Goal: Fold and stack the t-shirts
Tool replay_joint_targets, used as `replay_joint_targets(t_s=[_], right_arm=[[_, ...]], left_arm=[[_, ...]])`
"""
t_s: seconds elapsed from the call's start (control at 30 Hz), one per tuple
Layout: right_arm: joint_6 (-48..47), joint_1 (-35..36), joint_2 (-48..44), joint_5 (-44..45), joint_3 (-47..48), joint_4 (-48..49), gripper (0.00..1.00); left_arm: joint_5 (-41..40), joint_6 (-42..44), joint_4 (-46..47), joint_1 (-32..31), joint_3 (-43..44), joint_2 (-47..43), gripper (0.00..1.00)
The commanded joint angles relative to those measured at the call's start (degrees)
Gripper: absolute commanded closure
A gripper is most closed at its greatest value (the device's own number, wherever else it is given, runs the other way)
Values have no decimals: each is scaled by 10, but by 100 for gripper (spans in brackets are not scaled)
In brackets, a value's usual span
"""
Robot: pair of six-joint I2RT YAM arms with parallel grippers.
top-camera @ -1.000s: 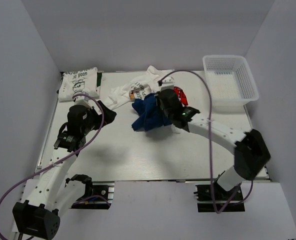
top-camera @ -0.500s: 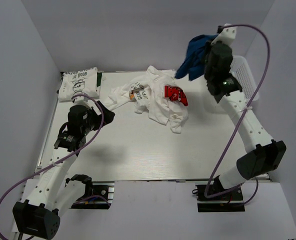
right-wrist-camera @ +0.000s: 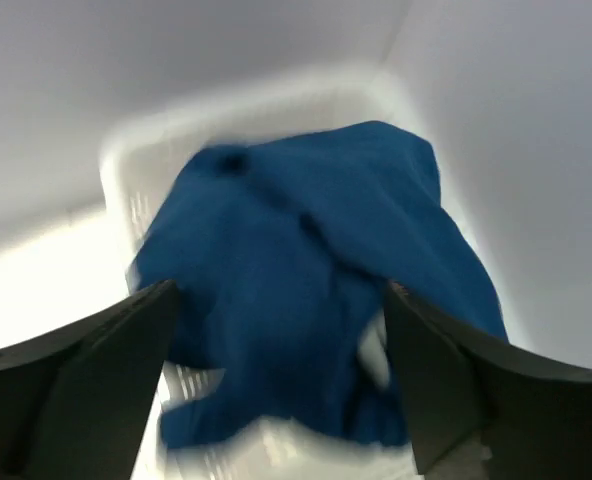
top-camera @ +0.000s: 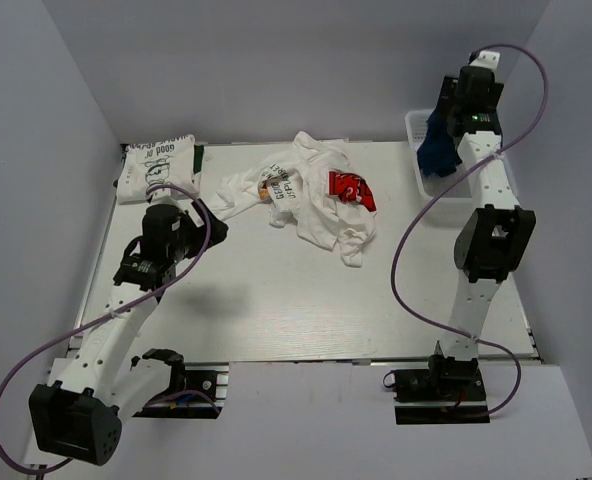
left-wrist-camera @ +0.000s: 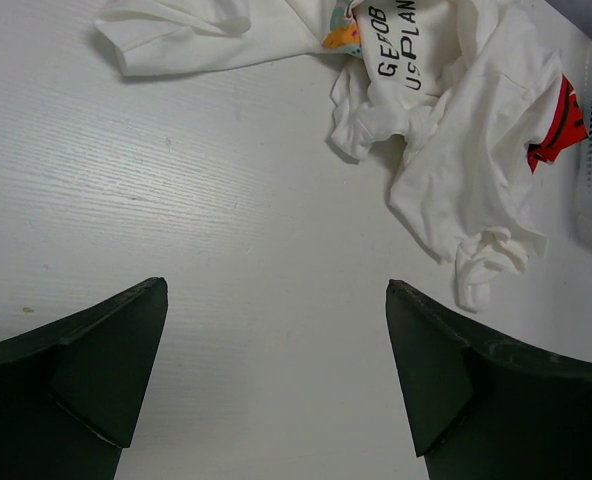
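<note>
White table, left gripper spread, right gripper spread above dark blue t-shirt over basket

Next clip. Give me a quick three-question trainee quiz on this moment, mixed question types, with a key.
1. True or false: the left end effector is shut on cloth.
2. Where is the dark blue t-shirt? A) at the table's near edge B) at the white basket, below the right end effector C) in the left end effector
3. Fill in: the folded t-shirt lies at the far ___ corner of the table.
Key: 1 false, it is open over bare table; 2 B; 3 left.
</note>
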State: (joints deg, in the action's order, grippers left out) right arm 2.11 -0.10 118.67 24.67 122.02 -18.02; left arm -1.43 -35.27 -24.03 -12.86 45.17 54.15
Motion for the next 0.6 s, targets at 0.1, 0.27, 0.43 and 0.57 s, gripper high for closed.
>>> replay_joint_targets(t_s=[0.1,0.27,0.43,0.57], right_arm=[[-18,0,-70,-230,-103,-30,10],[-112,78,-181,-407,-257,40,10],[-163,144,-194,-425,-342,52,10],[-172,195,-118,-384,-306,-14,10]], left_arm=[[-9,11,-1,-1,22,3,0],[-3,11,5,-1,27,17,0],[35,12,5,-1,27,29,0],[73,22,32,-1,8,18,0]])
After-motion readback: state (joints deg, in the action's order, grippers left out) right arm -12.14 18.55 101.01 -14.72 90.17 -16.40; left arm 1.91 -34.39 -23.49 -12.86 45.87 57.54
